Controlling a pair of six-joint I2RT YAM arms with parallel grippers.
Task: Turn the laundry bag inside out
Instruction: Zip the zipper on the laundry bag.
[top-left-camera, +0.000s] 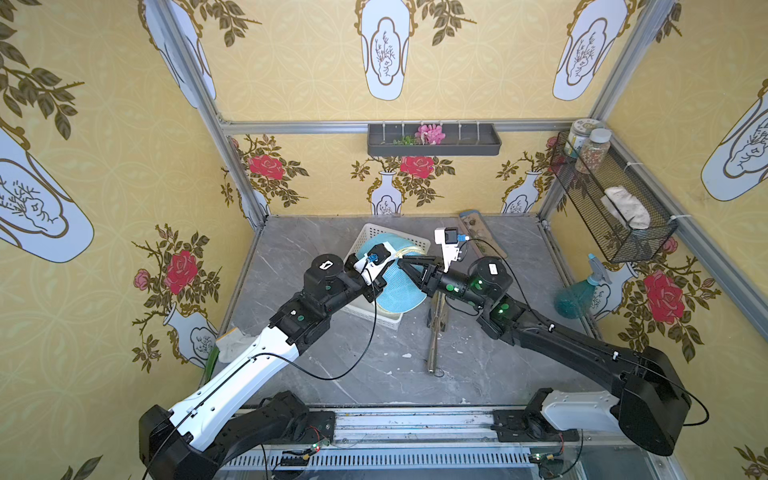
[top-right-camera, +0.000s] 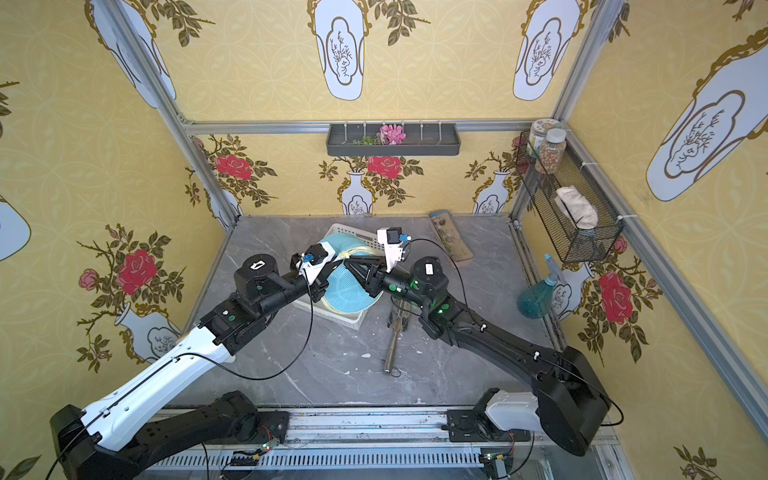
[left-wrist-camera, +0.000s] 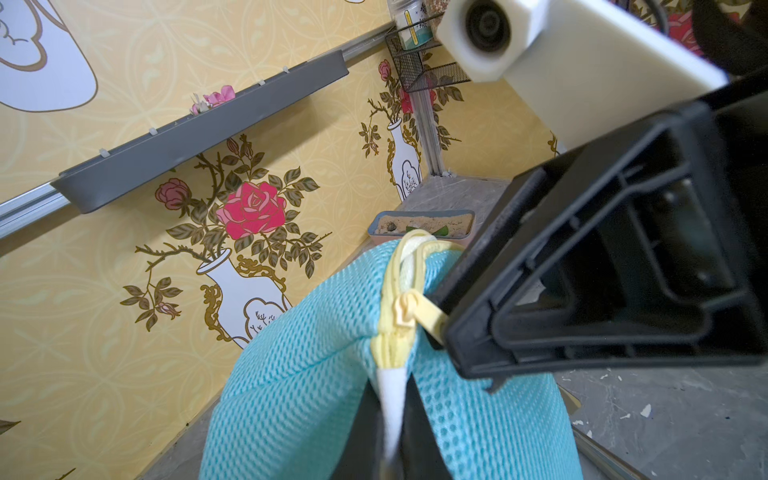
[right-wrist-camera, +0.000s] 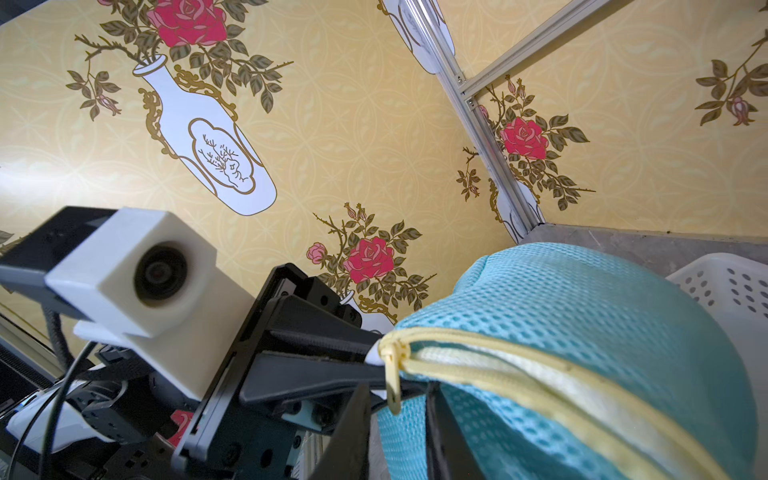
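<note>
At the zip end of the laundry bag (top-left-camera: 395, 295): left gripper (right-wrist-camera: 368, 356) fingers pressed together on the white tab (left-wrist-camera: 390, 399) just past the slider, a solid pinch. Right gripper (right-wrist-camera: 397, 415) fingers spread, one on each side of the yellow zipper pull (left-wrist-camera: 428, 318). The pull hangs in the gap, not clamped as far as I can see. Grippers are nearly tip to tip.

Bag is held up over the white basket (top-left-camera: 376, 232), toward the back of the counter (top-left-camera: 374, 365), a bit left of middle. Its lower part droops over the basket's right rim. Can't tell if the underside rests inside.

Handling, my read: light, soft mesh, so it'll sag and fold wherever it isn't held. Mesh should grip fine. The pull is small, slick plastic and could flip out of the jaws. Best holds: tab as anchor, pull to run the zipper (right-wrist-camera: 540, 374), then the yellow trim at the mouth for the turn-out. Can't tell how far the zipper is open.

Room: open counter toward the front edge. Metal tongs (top-left-camera: 434, 345) lie right under the right arm. Sand tray (top-left-camera: 478, 232) at the back edge and spray bottle (top-left-camera: 575, 297) at the right edge are both well apart from the bag. Basket rim is the likely snag.
</note>
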